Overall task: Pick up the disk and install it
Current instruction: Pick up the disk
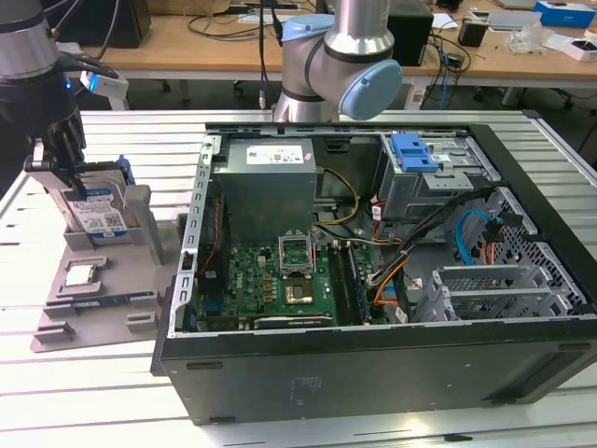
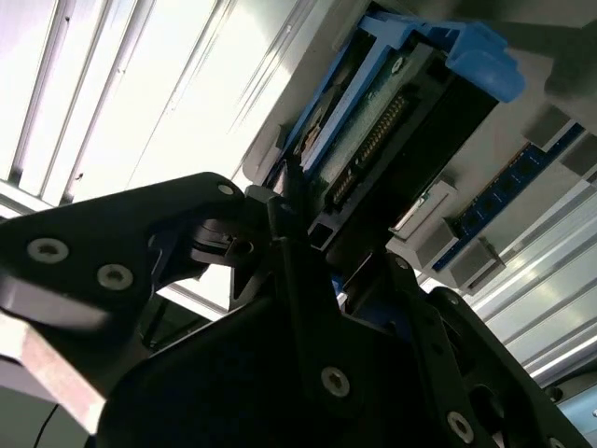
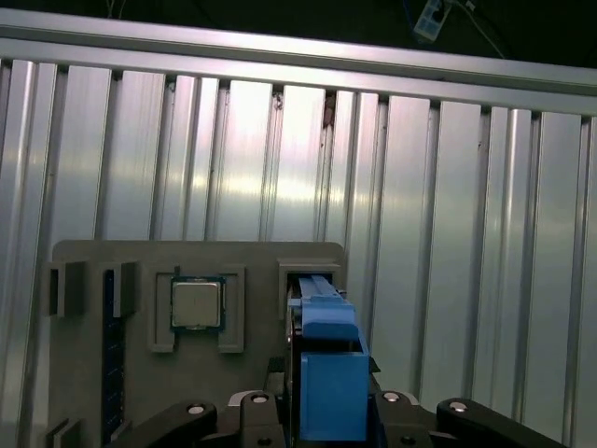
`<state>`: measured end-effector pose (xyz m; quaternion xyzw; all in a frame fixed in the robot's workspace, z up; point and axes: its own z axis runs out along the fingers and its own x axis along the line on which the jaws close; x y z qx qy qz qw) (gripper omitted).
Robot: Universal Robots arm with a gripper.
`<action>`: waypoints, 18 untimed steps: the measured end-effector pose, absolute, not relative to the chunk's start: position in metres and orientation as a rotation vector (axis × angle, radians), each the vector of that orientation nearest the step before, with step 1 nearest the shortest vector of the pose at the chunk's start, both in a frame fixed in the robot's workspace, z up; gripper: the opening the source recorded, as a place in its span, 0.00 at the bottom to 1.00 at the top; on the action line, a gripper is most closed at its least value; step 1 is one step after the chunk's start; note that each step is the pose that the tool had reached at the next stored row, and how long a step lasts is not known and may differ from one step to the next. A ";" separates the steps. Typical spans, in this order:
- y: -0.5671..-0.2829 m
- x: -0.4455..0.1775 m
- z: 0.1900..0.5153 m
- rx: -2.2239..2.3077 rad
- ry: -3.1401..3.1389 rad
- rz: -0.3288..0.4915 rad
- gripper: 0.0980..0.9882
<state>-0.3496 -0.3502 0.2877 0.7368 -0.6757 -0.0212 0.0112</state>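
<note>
The disk stands on edge in a slot of the gray holder on the tabletop, at the exterior view's left and apart from the open computer case. Its long axis is roughly vertical, its labelled face is towards the exterior camera, and in the second wrist view its connector edge faces up at the arm. The arm reaches straight down over the holder, and the gripper is clamped across the disk's top, a finger on each broad side.
</note>
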 end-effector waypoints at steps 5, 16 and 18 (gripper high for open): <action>-0.350 -0.350 0.288 2.239 -2.172 -0.067 0.31; -0.350 -0.350 0.288 2.117 -2.295 -0.069 0.30; -0.350 -0.350 0.288 2.117 -2.295 -0.069 0.30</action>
